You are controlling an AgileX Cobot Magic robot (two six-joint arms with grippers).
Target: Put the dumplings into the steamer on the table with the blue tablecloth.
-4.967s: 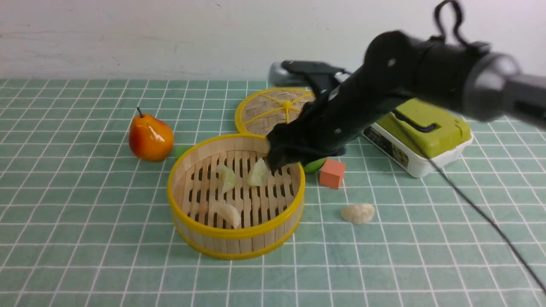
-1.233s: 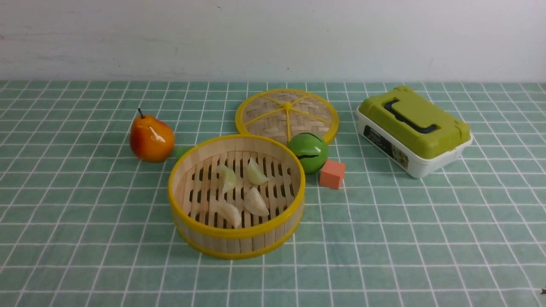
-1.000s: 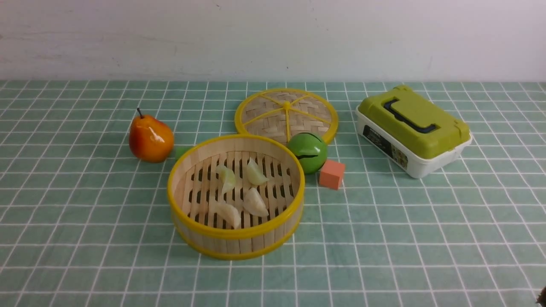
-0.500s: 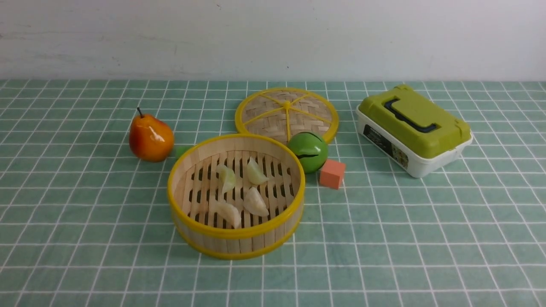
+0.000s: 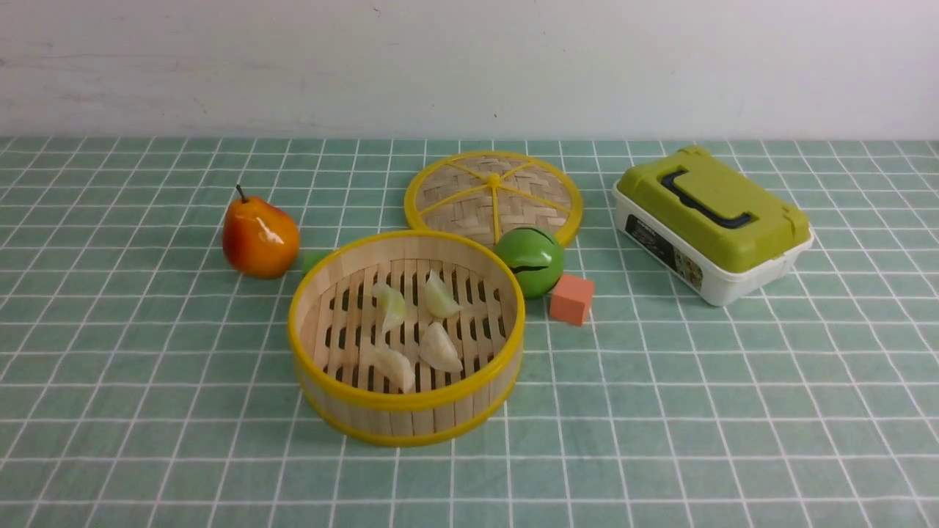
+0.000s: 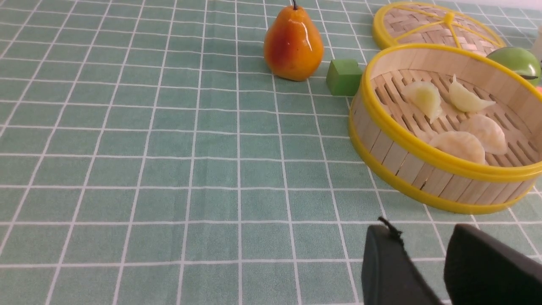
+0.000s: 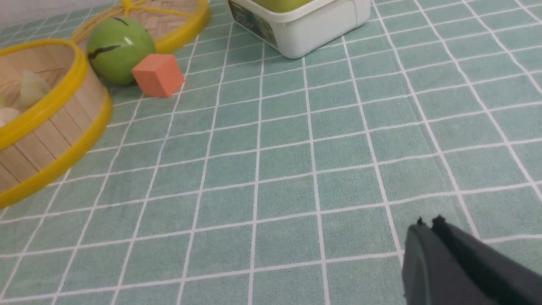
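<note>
The steamer (image 5: 407, 400) stands mid-table on the blue tablecloth (image 5: 697, 396). Several dumplings lie on its slatted floor, among them one at the back (image 5: 440, 297) and one at the front (image 5: 392, 365). They also show in the left wrist view (image 6: 459, 144). No arm shows in the front view. My left gripper (image 6: 423, 237) is open and empty, over the cloth short of the steamer's rim (image 6: 394, 131). My right gripper (image 7: 427, 226) is shut and empty over bare cloth, well away from the steamer (image 7: 55, 97).
An orange pear (image 5: 259, 238) and a green cube (image 5: 314, 260) sit left of the steamer. The woven lid (image 5: 493, 194), a green ball (image 5: 530, 260) and an orange cube (image 5: 571, 299) sit behind and right. A green-lidded white box (image 5: 710, 220) stands far right.
Five seconds ago my right arm was over the steamer and one dumpling lay on the cloth. Now that dumpling lies in the steamer and the arm is out of the front view.
</note>
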